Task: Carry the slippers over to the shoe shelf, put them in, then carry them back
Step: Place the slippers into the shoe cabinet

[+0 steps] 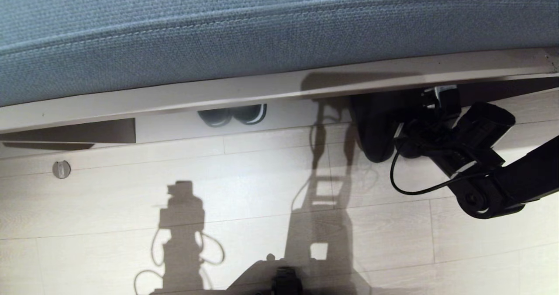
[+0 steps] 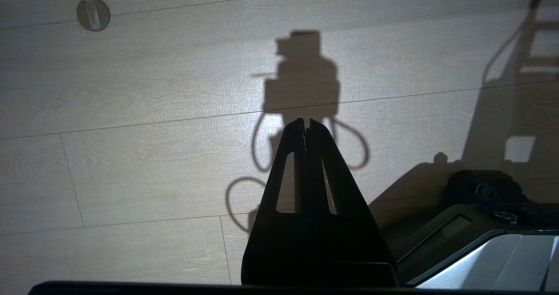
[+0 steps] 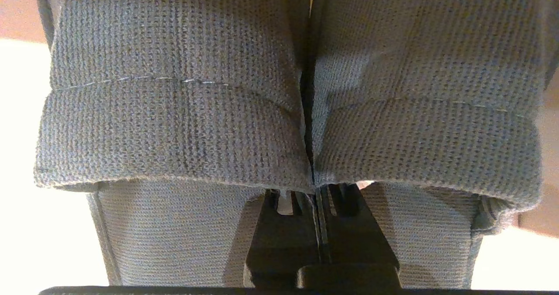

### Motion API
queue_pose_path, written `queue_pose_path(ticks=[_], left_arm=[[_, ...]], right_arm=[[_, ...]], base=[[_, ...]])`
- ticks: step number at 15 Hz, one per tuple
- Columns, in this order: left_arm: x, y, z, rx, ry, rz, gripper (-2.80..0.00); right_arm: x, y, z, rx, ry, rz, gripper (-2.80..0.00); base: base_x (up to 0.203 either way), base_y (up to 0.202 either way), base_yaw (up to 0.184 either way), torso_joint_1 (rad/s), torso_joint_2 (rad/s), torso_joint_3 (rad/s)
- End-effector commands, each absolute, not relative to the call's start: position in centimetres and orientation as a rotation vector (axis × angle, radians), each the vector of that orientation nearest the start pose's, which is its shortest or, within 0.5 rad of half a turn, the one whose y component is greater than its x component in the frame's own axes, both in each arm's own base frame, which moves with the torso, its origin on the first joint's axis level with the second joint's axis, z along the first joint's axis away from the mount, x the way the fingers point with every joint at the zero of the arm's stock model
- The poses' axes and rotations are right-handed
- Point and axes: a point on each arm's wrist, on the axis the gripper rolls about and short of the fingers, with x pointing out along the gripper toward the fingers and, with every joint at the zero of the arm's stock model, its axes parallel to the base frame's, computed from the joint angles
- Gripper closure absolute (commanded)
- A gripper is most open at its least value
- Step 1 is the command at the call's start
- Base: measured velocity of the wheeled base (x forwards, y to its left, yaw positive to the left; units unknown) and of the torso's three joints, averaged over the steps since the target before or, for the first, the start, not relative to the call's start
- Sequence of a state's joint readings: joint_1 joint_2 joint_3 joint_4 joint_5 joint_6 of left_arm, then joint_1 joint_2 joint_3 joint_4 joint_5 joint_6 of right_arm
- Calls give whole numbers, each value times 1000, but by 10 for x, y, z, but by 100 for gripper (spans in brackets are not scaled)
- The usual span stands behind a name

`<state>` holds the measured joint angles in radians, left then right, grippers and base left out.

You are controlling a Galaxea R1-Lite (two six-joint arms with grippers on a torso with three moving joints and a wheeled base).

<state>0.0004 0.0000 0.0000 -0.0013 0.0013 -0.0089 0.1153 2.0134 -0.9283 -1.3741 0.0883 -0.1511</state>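
A: Where's the pair of flat dark grey-black knit slide slippers point(image 3: 183, 124)?
B: Hanging off the right gripper point(image 3: 318, 225), side by side, straps pinched together between its closed fingers. Head view shows them as a dark mass point(image 1: 377, 129) at the right arm's tip, over the pale wood plank floor point(image 1: 244, 185).
A: Long axis?
B: Runs straight on from the fingers, away from the wrist (toe versus heel, can't tell).
A: Shelf?
B: Pale beige cubby visible: the blue-grey woven fabric edge point(image 1: 218, 32) on a pale base, with another dark pair with pale sole lines point(image 1: 233, 113) tucked under it.
A: Left arm?
B: Left gripper point(image 2: 305, 126) parked above bare floor, fingers together, holding nothing. Right arm does the carry, I'd judge.
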Motion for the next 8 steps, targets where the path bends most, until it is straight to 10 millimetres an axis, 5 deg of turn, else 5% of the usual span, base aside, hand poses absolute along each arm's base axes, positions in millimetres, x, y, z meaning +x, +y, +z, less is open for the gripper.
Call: queue_pose_path(ticks=[1, 8], left_arm=[[-23, 0, 76, -9, -2, 3, 0], [-23, 0, 76, -9, -2, 2, 0]], right_arm=[[378, 46, 185, -146, -331, 178, 0], [392, 47, 204, -105, -415, 178, 0]], base=[[0, 0, 0, 0, 0, 0], [0, 0, 0, 0, 0, 0]])
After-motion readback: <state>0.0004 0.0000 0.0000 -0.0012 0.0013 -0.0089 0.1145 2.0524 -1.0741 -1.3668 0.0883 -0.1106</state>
